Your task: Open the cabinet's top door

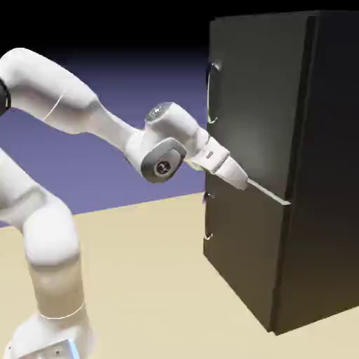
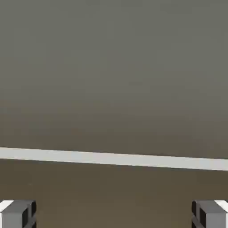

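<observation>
While the cabinet (image 1: pixel 294 168) stands tall on the worktop (image 1: pixel 154 280) at the exterior view's right, its front faces me w/ both doors flush, i.e. shut. The top door (image 1: pixel 259 98) fills the upper front; its silver handle (image 1: pixel 210 91) sits at the door's left edge, above my wrist. Lower door (image 1: pixel 242 245) below, own handle (image 1: pixel 207 228) at same edge. My arm (image 1: pixel 91 119) reaches across to the pale seam (image 2: pixel 111 158) btwn doors. My claw (image 2: pixel 114 213) is released, fingers (image 2: pixel 18 213) spread wide, nothing btwn them, pointing at the panel near that seam.
</observation>
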You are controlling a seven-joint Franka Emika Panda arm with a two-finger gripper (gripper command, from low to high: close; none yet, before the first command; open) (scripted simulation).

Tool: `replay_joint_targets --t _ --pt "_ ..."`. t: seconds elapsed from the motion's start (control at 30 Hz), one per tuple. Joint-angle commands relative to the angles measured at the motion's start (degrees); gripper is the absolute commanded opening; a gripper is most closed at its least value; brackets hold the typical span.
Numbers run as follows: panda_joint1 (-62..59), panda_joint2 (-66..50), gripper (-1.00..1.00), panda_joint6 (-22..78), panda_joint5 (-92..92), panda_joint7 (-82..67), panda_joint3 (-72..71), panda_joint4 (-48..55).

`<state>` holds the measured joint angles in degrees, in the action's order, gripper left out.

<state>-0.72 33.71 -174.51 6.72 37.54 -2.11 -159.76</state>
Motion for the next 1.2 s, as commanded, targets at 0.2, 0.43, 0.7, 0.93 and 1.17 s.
replay_joint_targets --t 0.2,0.43,0.7,0.93,1.17 --pt "-3.66 2.73 0.0 -1.3 17.45 -12.77 -5.48 3.23" --pt "-7.32 5.45 0.0 -2.6 34.89 -25.53 -10.95 6.45" --pt "-11.5 8.56 0.0 -4.09 54.83 -40.12 -17.21 10.14" --pt "-15.16 11.29 0.0 -5.39 72.28 -52.89 -22.68 13.36" --pt "-18.82 14.01 0.0 -6.7 89.72 -65.65 -28.15 16.58"
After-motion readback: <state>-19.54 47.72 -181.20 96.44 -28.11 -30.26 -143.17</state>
